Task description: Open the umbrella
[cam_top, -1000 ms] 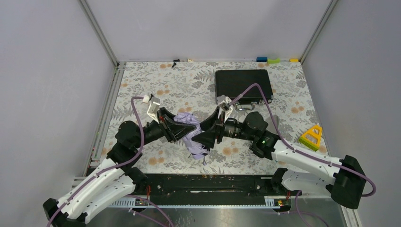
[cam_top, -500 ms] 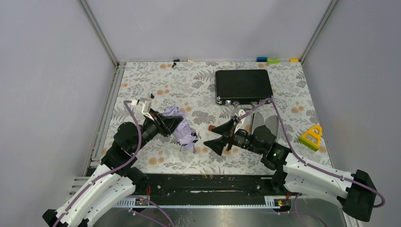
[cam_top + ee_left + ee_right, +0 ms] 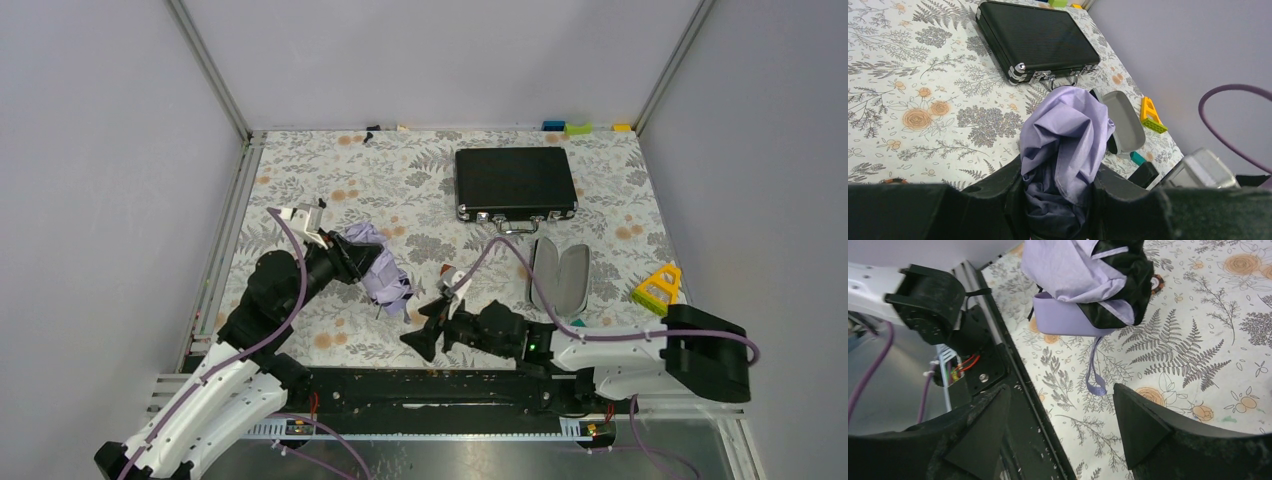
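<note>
Seen from overhead, the left gripper [image 3: 352, 262] sits at about 8 o'clock from the middle of the floral table [image 3: 300, 180]. Its jaws are narrowed onto the umbrella [image 3: 382, 275], a folded bundle of pale lavender fabric. The left wrist view shows the fabric [image 3: 1065, 132] bunched between the two black fingers [image 3: 1010, 192]. The right gripper [image 3: 430, 322] is at 6 o'clock, near the front edge and just beside the umbrella without touching it. Its jaws stand wide apart with nothing between them. In its wrist view the umbrella [image 3: 1068, 270] is at 12 o'clock, with a lavender strap [image 3: 1095, 375] hanging down. A black briefcase [image 3: 515, 182] lies flat and closed at 1 o'clock, so its contents are hidden. An oval clamshell case [image 3: 560, 275] lies open at 4 o'clock, showing its grey lining.
</note>
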Motion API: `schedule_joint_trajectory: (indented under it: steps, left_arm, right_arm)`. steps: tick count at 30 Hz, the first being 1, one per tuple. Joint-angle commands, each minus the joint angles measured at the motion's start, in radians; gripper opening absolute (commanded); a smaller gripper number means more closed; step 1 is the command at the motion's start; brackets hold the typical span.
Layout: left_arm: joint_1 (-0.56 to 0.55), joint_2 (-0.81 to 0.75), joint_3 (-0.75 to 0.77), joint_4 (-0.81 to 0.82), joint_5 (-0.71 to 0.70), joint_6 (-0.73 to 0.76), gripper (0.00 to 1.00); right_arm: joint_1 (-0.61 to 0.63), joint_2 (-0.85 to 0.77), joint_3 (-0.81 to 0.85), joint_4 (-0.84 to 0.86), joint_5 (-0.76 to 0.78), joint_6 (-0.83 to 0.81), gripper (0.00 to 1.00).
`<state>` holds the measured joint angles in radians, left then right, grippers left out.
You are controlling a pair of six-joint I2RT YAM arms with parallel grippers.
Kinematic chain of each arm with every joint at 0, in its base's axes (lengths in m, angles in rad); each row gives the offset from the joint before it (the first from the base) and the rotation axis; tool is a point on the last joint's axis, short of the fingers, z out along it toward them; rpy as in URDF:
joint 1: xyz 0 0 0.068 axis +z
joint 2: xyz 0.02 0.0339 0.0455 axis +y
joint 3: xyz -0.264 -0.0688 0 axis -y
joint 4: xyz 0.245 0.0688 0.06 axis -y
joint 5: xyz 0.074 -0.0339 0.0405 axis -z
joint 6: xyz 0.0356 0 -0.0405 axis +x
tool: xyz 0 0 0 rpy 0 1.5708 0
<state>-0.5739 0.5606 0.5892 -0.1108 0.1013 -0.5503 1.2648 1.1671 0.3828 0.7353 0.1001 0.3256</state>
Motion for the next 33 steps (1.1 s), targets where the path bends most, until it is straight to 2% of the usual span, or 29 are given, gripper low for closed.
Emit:
schedule_joint_trajectory:
  steps: [1, 11, 13, 16, 20, 21, 33]
  left_arm:
    - [0.014, -0.01, 0.054, 0.105, 0.006, -0.02, 0.0]
    - [0.023, -0.013, 0.054, 0.106, 0.022, -0.025, 0.0]
    - [0.024, -0.017, 0.05, 0.106, 0.031, -0.025, 0.0]
    - [0.023, -0.019, 0.049, 0.107, 0.029, -0.026, 0.0]
    - [0.026, -0.026, 0.048, 0.107, 0.02, -0.024, 0.0]
    - [0.026, -0.028, 0.048, 0.107, 0.017, -0.023, 0.0]
    - [0.04, -0.103, 0.03, 0.151, -0.015, -0.005, 0.0]
  right_arm:
    - [0.055, 0.124, 0.09, 0.132, 0.194, -0.04, 0.8]
    - [0.064, 0.253, 0.168, 0.105, 0.312, -0.103, 0.72]
    - [0.064, 0.271, 0.182, 0.09, 0.33, -0.121, 0.68]
    - [0.064, 0.288, 0.193, 0.076, 0.335, -0.124, 0.44]
    - [0.065, 0.294, 0.181, 0.082, 0.338, -0.101, 0.04]
    - [0.065, 0.295, 0.175, 0.082, 0.342, -0.096, 0.0]
    - [0.076, 0.303, 0.101, 0.059, 0.363, -0.082, 0.0]
